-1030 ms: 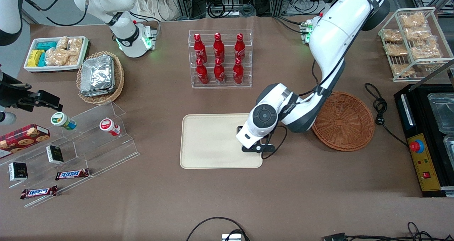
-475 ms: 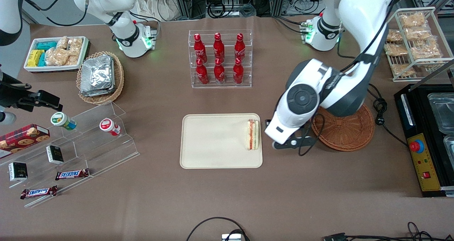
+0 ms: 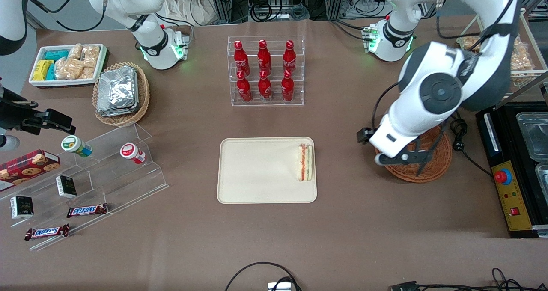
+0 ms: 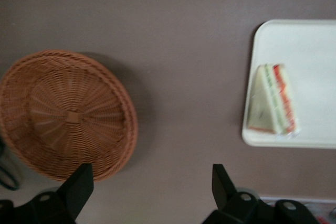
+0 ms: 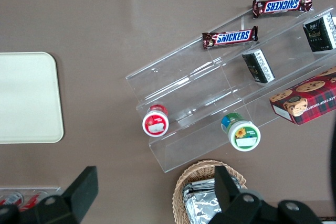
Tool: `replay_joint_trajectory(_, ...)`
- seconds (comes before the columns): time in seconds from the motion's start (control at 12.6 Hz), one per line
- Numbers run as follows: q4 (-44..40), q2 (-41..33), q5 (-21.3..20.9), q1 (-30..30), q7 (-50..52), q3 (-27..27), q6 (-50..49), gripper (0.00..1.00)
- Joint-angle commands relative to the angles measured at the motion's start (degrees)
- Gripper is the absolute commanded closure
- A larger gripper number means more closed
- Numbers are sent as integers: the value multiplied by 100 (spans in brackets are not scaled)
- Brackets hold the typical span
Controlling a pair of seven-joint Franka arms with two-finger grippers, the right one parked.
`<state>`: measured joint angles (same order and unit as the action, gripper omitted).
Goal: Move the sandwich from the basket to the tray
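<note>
Gripper (image 3: 396,154) now back over basket (image 3: 432,164); one sandwich (image 3: 305,162) on tray (image 3: 257,171).

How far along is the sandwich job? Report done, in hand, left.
Done: the sandwich lies on the tray, by the edge nearest the basket, which is empty. In hand: nothing; the claw is open above the basket's rim, apart from the tray. Left: nothing visible.
</note>
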<state>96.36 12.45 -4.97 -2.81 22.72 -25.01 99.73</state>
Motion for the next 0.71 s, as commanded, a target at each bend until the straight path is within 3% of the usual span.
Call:
replay_joint_trajectory(0.0,813,-795,119,8,-705,381,178,0)
replay_joint_trajectory(0.16,814,-1006,363,17,-1328,793,-6,0)
replay_joint_trajectory(0.63,394,-973,348,-27,-2492,1692,-314,0)
